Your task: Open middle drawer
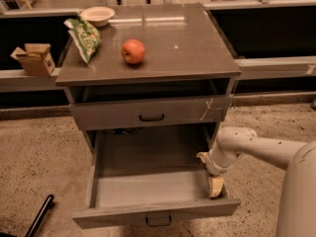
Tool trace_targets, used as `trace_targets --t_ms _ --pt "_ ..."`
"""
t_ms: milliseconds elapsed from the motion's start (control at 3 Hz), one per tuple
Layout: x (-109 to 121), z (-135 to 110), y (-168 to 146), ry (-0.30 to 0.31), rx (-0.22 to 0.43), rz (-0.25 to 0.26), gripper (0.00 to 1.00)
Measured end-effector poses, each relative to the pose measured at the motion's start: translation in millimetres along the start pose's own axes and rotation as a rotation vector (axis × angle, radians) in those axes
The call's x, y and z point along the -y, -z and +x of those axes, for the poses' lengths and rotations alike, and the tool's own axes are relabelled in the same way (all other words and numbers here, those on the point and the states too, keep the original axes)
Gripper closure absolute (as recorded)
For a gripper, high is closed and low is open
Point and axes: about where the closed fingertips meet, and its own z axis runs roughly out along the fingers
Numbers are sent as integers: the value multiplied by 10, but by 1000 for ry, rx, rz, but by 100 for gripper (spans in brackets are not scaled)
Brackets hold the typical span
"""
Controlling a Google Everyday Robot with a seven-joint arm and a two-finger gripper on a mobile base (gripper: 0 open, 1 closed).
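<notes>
Middle drawer (148, 189): stands well out from the cabinet, handle nearest.
End effector (213, 181): inside its right front corner, apparently touching the wall; gripper open.
Upper drawer (148, 113): shut, white mark at right.
Surface (187, 48): apple (133, 51), green bag (84, 37), bowl (98, 15) behind.

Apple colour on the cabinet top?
Apple: red-orange, camera view; gripper at right wall of the open middle drawer.

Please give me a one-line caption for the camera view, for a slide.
Middle drawer pulled open, robot's tool at its right front corner; apple on cabinet top.
</notes>
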Motion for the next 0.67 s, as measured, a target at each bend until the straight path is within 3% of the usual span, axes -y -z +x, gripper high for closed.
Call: trace_targets --t_ms 333,667 --pt "-241 -317 8 -77 38 1 0" --pt "-242 -332 5 -80 40 -1 0"
